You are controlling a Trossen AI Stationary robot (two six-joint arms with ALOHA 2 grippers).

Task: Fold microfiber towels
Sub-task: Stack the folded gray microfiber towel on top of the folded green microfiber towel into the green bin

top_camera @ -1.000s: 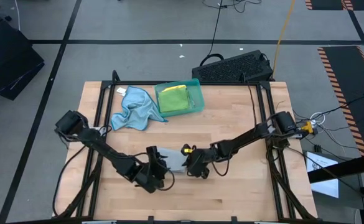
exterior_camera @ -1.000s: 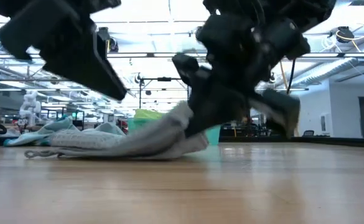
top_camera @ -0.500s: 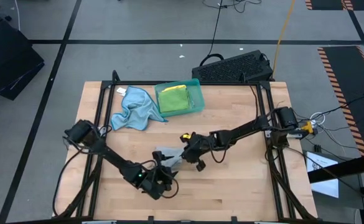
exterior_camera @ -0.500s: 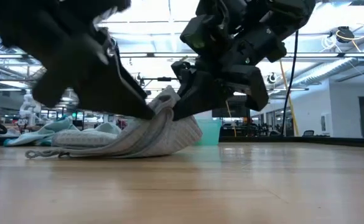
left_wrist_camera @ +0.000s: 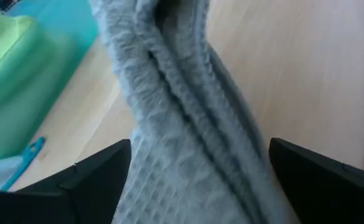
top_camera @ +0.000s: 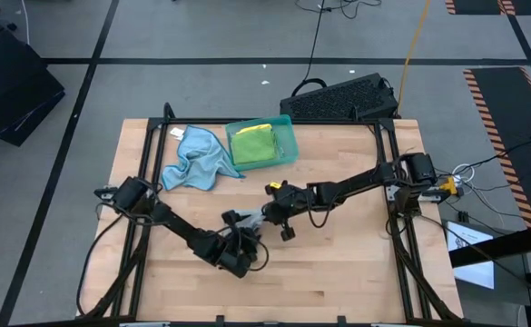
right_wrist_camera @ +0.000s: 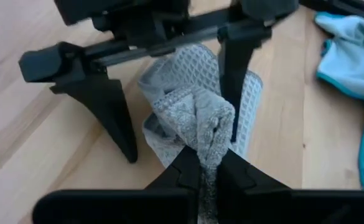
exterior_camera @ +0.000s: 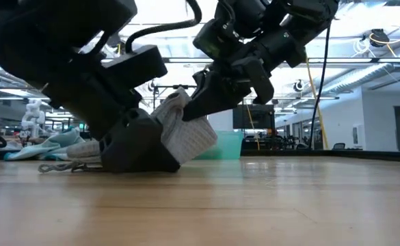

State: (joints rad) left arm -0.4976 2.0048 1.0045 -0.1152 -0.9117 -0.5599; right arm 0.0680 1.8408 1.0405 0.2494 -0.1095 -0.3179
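Near the counter (top_camera: 338, 263) middle, well in front of the teal tray (top_camera: 288, 145), the right gripper (right_wrist_camera: 208, 169) pinches the bunched grey towel (right_wrist_camera: 191, 112) while the left gripper (top_camera: 240, 247) straddles it, jaws spread.

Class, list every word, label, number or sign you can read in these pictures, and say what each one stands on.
None can be read.
The white tag by the blue towel: too small to read.
The grey towel, green towels and teal tray: no print visible.
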